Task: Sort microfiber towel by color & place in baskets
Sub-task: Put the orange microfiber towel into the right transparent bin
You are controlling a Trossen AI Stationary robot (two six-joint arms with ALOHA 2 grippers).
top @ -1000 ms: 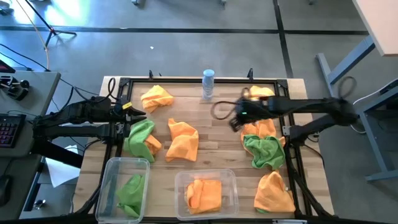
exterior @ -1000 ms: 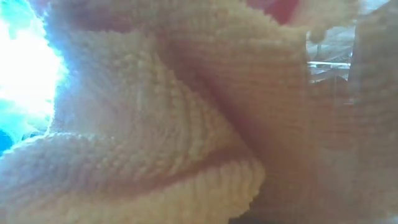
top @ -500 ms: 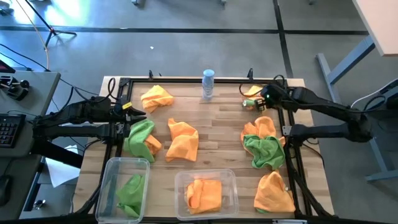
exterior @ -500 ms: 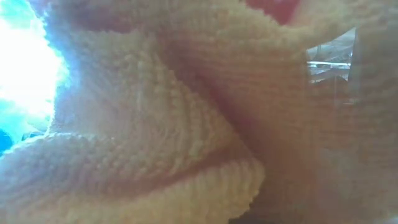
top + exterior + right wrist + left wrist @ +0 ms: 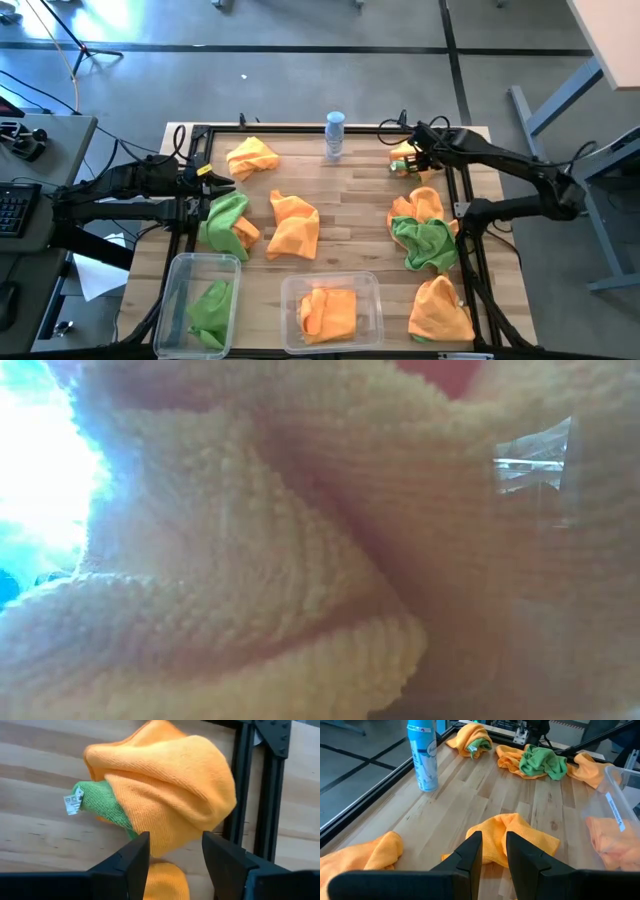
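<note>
High view gives me the right gripper (image 5: 412, 160) at the far right corner of the table (image 5: 350, 205), its fingers spread apart just over an orange towel wrapped around a green one (image 5: 160, 785); nothing is held. My left gripper (image 5: 222, 181) waits at the left edge beside a green towel (image 5: 226, 218), fingers (image 5: 470, 855) nearly together with a narrow gap and nothing between them. More orange towels lie across the wood: one far left (image 5: 251, 157), one mid-table (image 5: 295, 224), one near right (image 5: 438, 308). A green-and-orange heap (image 5: 423, 232) sits on the right. The narrower basket (image 5: 178, 270) holds green cloth, the wider basket (image 5: 372, 290) orange. A spray bottle (image 5: 334, 135) stands at the far edge. Low view is filled by orange cloth
</note>
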